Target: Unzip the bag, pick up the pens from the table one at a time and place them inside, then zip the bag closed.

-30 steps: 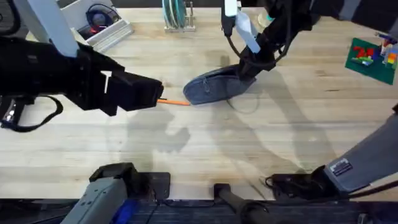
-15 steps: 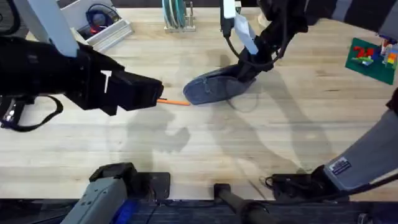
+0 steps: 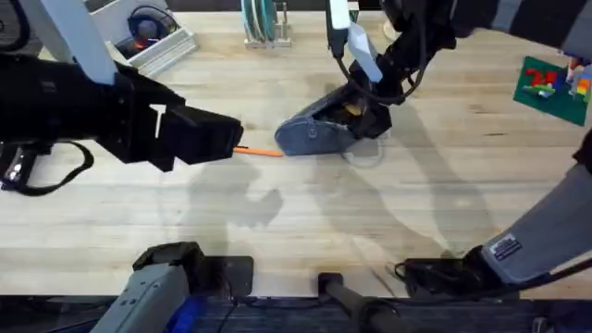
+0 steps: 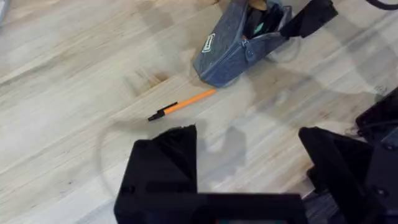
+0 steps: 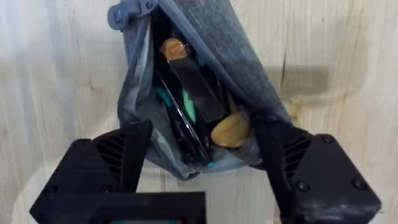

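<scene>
While lying on the table (image 3: 305,222) just beside the soft, gaping bag (image 3: 319,132), looks light, stiff and slick: best pinch the pen (image 4: 182,104) mid-shaft with the spread-fingered left gripper (image 4: 249,162), right gripper (image 5: 202,152) spread astride the pouch mouth.

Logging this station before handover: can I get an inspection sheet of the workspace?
Surface: wooden table, bare planks in front.
Job's things: bag unzipped, mouth held wide; one orange pen lying beside it.
Clutter: toy bricks on a green plate; rack; tray.
Grippers: left tool open above the pen; right tool open, straddling the bag's mouth.
Cables: black cable along the right arm.
Surroundings: two more grey arms at the table's front edge.
</scene>
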`<state>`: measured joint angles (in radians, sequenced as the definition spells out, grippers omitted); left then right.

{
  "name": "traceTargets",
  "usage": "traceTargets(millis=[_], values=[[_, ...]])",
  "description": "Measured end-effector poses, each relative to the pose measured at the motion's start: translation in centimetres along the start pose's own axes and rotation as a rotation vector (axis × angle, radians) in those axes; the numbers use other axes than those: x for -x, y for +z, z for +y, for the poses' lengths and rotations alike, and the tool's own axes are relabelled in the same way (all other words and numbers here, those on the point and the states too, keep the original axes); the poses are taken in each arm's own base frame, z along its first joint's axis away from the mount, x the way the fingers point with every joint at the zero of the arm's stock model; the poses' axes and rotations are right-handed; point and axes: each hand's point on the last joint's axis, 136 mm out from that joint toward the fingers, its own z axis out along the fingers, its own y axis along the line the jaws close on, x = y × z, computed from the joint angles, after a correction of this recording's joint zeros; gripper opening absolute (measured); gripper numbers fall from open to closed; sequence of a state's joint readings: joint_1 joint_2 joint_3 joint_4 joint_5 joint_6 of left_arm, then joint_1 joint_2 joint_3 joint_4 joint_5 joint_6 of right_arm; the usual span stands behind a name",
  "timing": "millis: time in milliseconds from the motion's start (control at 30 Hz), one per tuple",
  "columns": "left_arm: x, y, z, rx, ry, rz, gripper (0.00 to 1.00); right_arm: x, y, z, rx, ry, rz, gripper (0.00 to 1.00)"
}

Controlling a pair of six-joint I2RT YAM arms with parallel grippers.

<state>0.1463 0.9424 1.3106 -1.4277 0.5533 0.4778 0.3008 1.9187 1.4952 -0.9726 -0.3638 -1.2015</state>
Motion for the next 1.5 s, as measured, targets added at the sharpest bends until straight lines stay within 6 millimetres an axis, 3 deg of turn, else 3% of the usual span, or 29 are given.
traceTargets(millis=[1167, 1300, 1500], values=[[0.0, 0.0, 0.0, 0.0, 0.0, 0.0, 0.995, 0.0, 0.0, -0.1, -0.004, 0.002, -0.002, 0.996], [0.1, 0.0, 0.0, 0.001, 0.001, -0.003, 0.995, 0.3, -0.8, -0.2, -0.026, 0.005, -0.005, 0.996], [0.2, 0.0, 0.1, 0.005, 0.006, -0.009, 0.995, 1.2, -3.7, 0.3, -0.091, -0.008, -0.027, 0.995]])
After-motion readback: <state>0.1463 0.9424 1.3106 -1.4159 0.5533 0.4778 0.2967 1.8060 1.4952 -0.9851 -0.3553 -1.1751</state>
